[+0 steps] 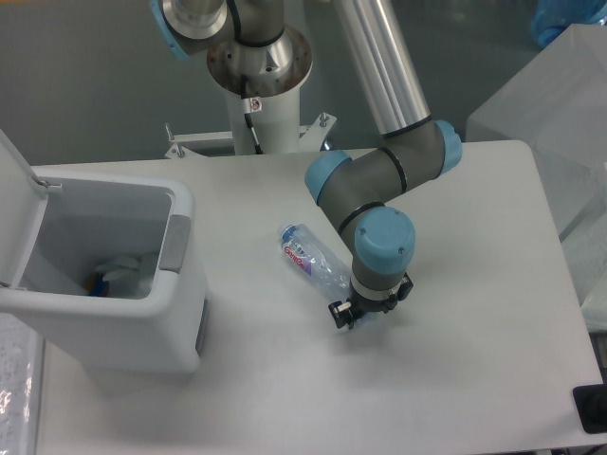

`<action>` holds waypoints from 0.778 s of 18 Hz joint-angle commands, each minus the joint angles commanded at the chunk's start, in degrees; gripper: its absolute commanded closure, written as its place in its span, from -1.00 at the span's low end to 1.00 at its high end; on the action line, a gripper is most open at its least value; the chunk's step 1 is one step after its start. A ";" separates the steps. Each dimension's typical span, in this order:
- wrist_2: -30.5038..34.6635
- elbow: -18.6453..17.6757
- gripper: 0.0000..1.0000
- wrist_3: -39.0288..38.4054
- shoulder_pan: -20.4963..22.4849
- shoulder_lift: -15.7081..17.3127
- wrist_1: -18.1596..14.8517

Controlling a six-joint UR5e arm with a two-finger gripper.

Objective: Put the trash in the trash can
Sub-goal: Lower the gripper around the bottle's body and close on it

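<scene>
**Camera view: end effector sits over the bottle's lower end, bin well off to one side**

Camera view shows the crushed clear bottle point(311, 262) lying flat on the table point(474, 379), its long axis running diagonally: the capped, labelled end points up and toward the picture's left, and the other end disappears under the arm's wrist. The end effector point(358, 314) is directly above that hidden lower end, pointing straight down at the table. Its fingers are visible below the blue-capped wrist joint; they are spread open, not pinching the bottle.

The trash can point(175, 284) stands well apart on the picture's left side, lid point(17, 204) swung up and open. Something white with a bit of blue already lies at its bottom; it may be the wrapper, but that is too small to be sure of.

My judgement: the bottle is the piece to be grasped. Any grasp would be across its narrow width near the tail end, so the labelled end would hang out to the side during the carry toward the bin opening, and the bottle could pivot or slip.
</scene>
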 joint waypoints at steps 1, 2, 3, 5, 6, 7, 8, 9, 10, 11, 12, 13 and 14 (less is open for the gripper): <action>0.00 0.00 -0.22 0.00 0.00 0.00 -0.09; 0.17 0.00 -0.17 0.00 0.00 0.35 -0.18; 0.52 0.09 -0.15 0.09 -0.09 0.70 -0.35; 0.79 1.05 -0.10 0.09 -0.61 2.54 -0.97; 0.79 1.66 -0.10 0.09 -0.88 3.25 -1.05; 0.79 2.37 -0.10 0.09 -0.88 3.86 -1.14; 0.70 3.42 -0.10 0.09 -0.97 4.48 -1.06; 0.53 4.73 -0.10 0.09 -1.05 5.09 -1.06; 0.53 5.97 -0.10 0.09 -1.32 5.79 -1.06; 0.53 7.37 -0.10 0.09 -2.01 6.58 -1.06; 0.70 8.69 -0.10 0.09 -2.46 7.20 -0.88; 0.53 9.75 -0.10 0.09 -2.46 8.08 -0.53; -0.08 11.24 -0.10 0.26 -2.55 8.87 -0.27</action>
